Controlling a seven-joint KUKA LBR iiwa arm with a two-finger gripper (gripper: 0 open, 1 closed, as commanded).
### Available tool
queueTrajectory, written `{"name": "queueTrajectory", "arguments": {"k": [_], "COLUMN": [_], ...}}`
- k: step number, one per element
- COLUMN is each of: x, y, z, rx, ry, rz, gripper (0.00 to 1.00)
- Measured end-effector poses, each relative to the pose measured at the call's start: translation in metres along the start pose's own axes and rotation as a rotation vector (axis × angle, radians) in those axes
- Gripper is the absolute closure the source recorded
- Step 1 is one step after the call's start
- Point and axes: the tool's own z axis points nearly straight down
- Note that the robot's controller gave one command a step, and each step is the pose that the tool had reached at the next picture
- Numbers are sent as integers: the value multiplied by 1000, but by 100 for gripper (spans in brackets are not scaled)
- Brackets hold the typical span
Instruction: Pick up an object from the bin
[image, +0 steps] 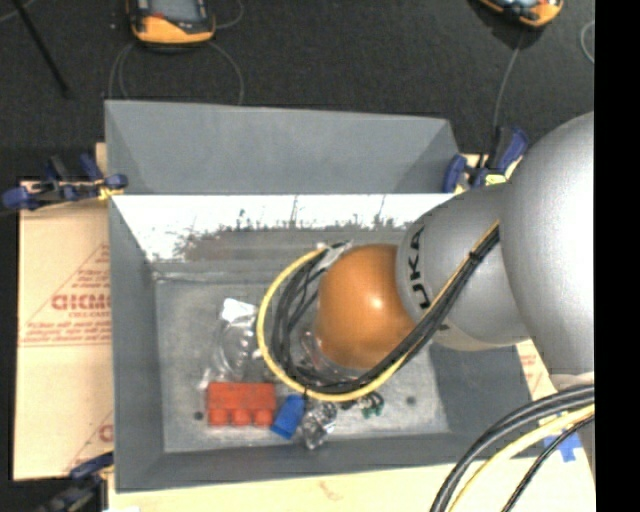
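Note:
My gripper (322, 382) shows as a dark body under the arm's orange cover, low over the front middle of the bin. Just below it lies a small silvery, see-through piece (318, 429). A blue piece (287, 417) lies right beside that, to the left. A red toy brick (240, 405) with studs sits further left on the bin floor. A small green and black thing (373, 405) lies just right of the gripper.
A crumpled clear plastic item (237, 335) lies left of the arm, above the red brick. The arm with its cover and cable loop fills the bin's middle and right. Bare floor shows along the far left and the back wall.

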Motion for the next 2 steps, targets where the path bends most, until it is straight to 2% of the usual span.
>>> {"name": "queueTrajectory", "arguments": {"k": [1,2], "x": [2,-7], "y": [0,-2], "z": [1,-131], "rx": [-1,1], "ry": [5,-3], "rz": [2,-154], "gripper": [100,100]}}
